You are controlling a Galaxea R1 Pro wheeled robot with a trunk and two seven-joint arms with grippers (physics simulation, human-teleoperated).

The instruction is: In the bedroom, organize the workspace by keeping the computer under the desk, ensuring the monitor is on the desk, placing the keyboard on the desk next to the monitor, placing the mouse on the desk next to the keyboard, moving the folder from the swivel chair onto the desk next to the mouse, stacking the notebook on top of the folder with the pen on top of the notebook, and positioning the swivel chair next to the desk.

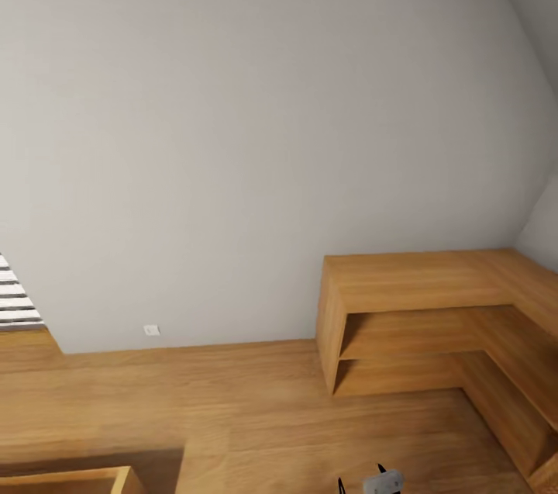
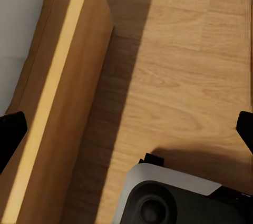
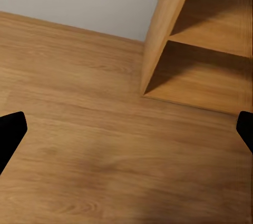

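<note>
Head view takes in a grey wall [image 1: 256, 129], wood floor [image 1: 232, 401] and a low oak shelf unit [image 1: 434, 323] in the bedroom corner. Left gripper [image 2: 126, 129] and right gripper [image 3: 126, 129] hang spread wide over floor, holding nothing.

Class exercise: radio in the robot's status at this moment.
Both grippers open, holding nothing. Facing grey wall; oak corner shelf unit ahead right on wood floor. Nothing blocking ahead.

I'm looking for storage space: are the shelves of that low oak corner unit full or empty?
Empty, as far as visible. The oak corner unit shows two bare open shelves in the head view, and the right wrist view shows bare boards too.
</note>
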